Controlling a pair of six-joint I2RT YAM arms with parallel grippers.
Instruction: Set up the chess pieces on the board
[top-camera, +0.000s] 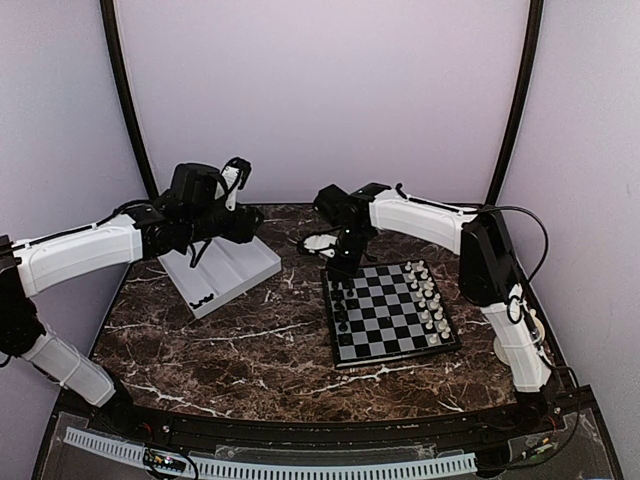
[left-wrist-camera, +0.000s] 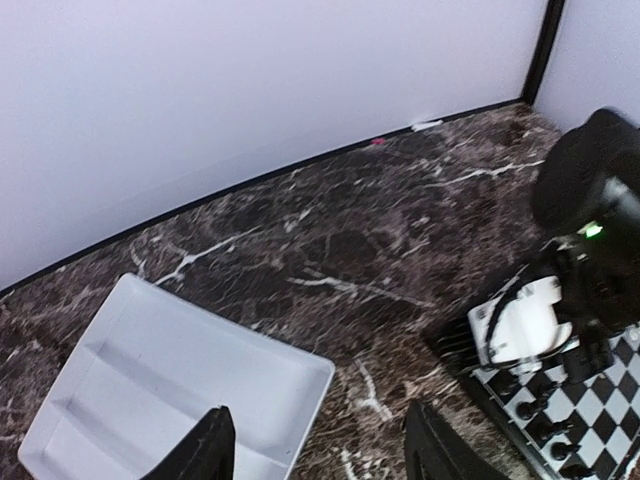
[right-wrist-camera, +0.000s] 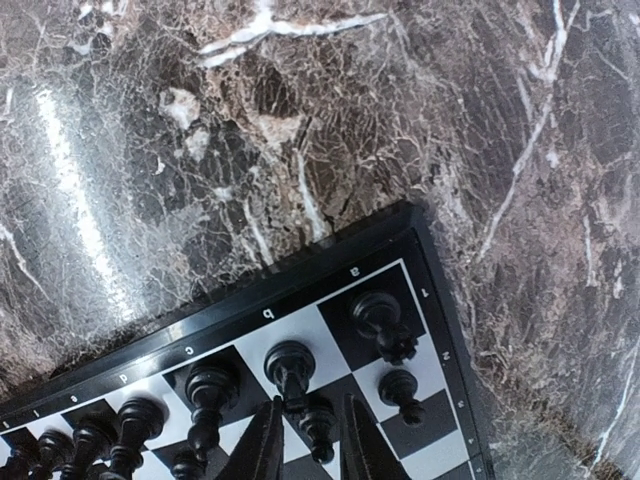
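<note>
Your right pincer (right-wrist-camera: 312, 440) is down over the board (top-camera: 390, 315), at its left corner nearest the worktop's far edge. The tips are slightly apart around one black pawn (right-wrist-camera: 318, 422) standing on a square, and they look clear of it on both sides. The board sits on the worktop (top-camera: 230, 340) right of centre, well clear of the right edge. Black chess pieces (top-camera: 343, 305) line its left side and white pieces (top-camera: 430, 300) its right. Your left pincer (left-wrist-camera: 320, 450) hangs open and empty above the white tray (left-wrist-camera: 200, 380), far-left on the worktop. A few loose black pieces (top-camera: 203, 299) lie in the tray's near end.
</note>
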